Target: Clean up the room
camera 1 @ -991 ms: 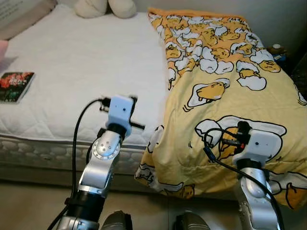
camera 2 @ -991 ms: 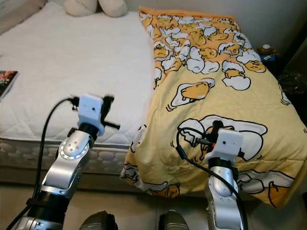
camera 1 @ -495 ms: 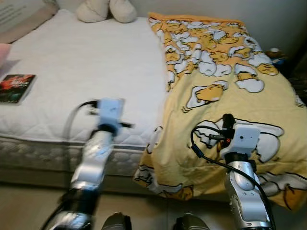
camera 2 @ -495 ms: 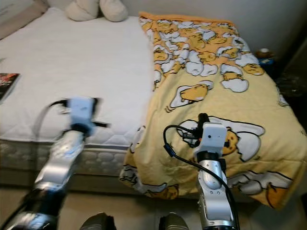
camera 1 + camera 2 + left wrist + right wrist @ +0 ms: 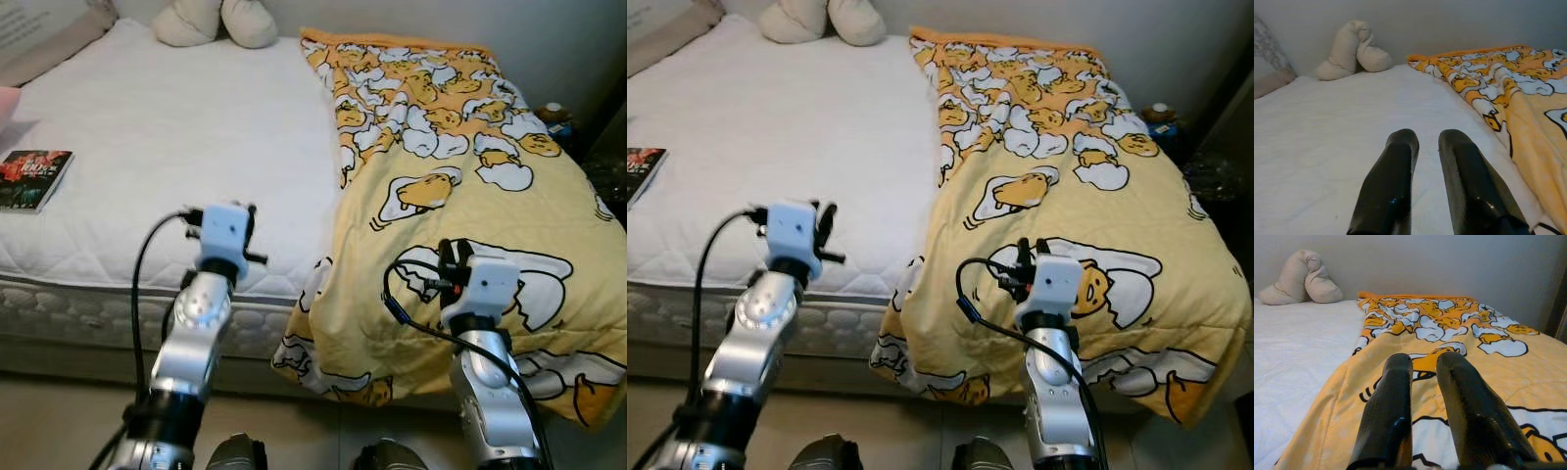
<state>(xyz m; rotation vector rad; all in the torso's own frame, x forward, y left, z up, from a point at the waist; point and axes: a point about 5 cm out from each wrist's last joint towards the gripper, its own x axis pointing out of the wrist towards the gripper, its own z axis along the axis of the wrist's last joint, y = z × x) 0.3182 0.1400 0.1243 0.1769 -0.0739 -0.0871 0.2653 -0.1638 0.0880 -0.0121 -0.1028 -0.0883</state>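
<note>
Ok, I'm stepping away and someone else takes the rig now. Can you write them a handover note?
Left tool: slightly open, empty, above the bare white mattress.
Right tool: slightly open, empty, over the yellow egg-print blanket.
Blanket covers the bed's right side, its corner hanging off the foot. Book at the mattress's left edge; cream plush at the head.
Done: nothing evident.
Left: blanket, book.

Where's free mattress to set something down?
Widest bare patch: the white mattress between the book at its left edge, the cream pillow at the head and the yellow blanket. The left end effector points over it. The robot's right half of the bed lies under the blanket, below the right end effector.
</note>
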